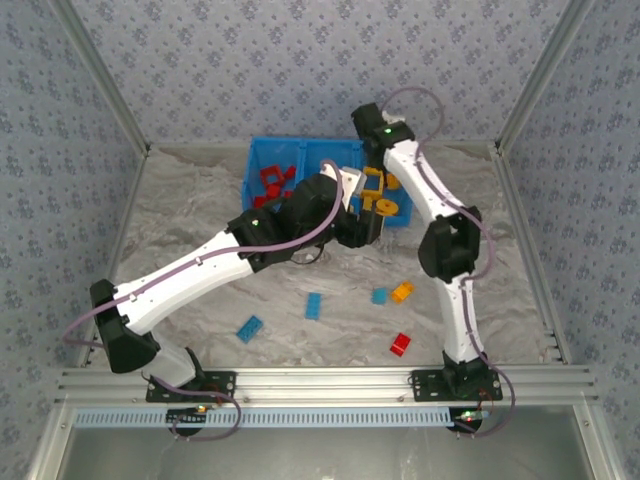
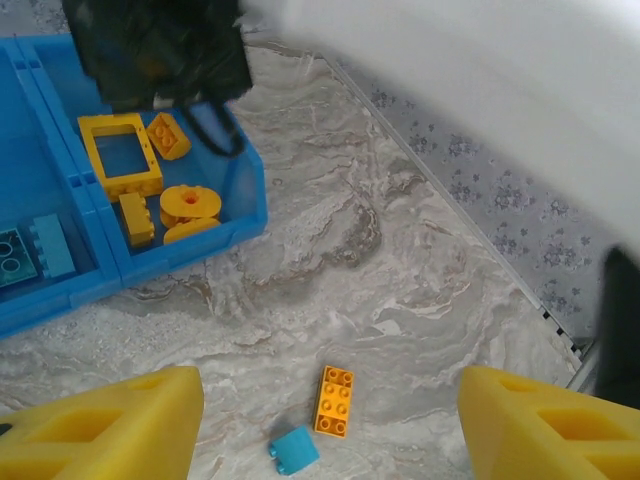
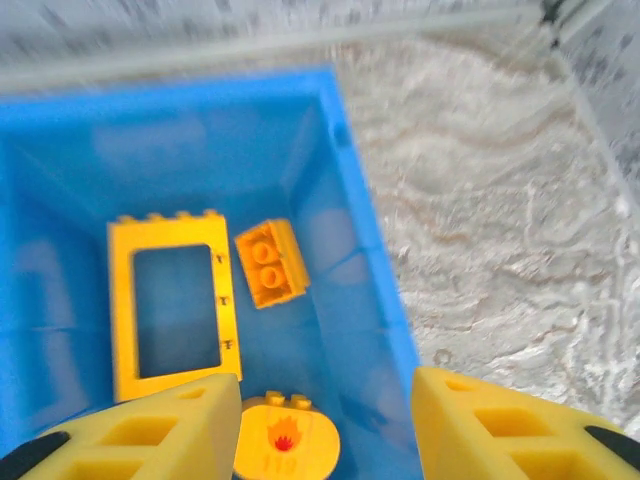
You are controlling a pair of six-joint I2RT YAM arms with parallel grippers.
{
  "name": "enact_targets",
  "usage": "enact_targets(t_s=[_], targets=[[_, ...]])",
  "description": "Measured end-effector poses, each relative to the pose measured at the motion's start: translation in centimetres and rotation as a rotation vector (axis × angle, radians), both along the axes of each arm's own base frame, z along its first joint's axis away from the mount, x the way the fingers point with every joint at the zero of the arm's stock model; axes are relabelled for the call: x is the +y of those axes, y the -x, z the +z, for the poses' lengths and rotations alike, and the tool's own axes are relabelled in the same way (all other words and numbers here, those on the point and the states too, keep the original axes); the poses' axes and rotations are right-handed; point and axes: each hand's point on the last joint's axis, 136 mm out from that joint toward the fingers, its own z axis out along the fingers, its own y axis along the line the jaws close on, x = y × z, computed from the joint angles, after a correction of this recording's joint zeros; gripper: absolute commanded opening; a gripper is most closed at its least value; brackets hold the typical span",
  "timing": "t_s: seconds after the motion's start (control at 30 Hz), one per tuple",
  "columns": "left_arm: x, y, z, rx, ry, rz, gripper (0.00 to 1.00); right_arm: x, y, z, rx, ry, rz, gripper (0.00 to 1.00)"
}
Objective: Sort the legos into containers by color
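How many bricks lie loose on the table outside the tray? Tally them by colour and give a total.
Blue bricks: 3
Orange brick: 1
Red brick: 1
Total: 5 loose in the top view; the arms may hide more.

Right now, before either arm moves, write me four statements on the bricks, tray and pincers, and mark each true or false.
1. The yellow frame lies inside the tray. True.
2. The right pincer grips a brick. False: its jaws stand open and empty above the tray.
3. A red brick lies loose on the table. True.
4. Every light blue brick is in the tray. False: three light blue bricks lie on the table.
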Motion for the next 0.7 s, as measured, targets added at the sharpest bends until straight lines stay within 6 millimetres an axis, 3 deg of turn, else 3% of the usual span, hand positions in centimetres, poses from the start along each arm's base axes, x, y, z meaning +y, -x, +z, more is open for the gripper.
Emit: enact_targets(t_s=[0.1,0.17,0.23,0.33,0.43,0.57,0.7], targets=[[0.0,0.3,-1.1,0.027,-0.022,-0.018,0.68,-1.0,4.1,5.9,-0.085,-0.066,0.025,0.49],[-0.1,0.2,-2.0,0.054,-0.035,-0.032,0.68,-1.9,8.3,8.9,-0.131,-0.119,0.053,0.5],[-0.3,-0.2,-3.4,0.094,-0.045,-0.039,0.68,-2.8,13.0,10.7,-0.169,-0.178,0.093,0.49],[-0.7,-1.2,-6.1,0.158,-0.074,-0.042,0.68,-3.4,19.7,11.6,-0.205,-0.266,0.186,0.5],[-1.4,-1.8,-9.2,0.213,-0.119,-0.05,0.67,-2.9,25.5,11.3,-0.218,-0.355,0.317,0.48],[-2.5,-1.4,-12.2,0.266,-0.164,-0.099,0.67,-2.0,30.9,11.8,-0.241,-0.483,0.48,0.47],[-3.4,-0.5,-13.8,0.283,-0.196,-0.149,0.66,-1.6,34.7,12.4,-0.235,-0.563,0.579,0.44]])
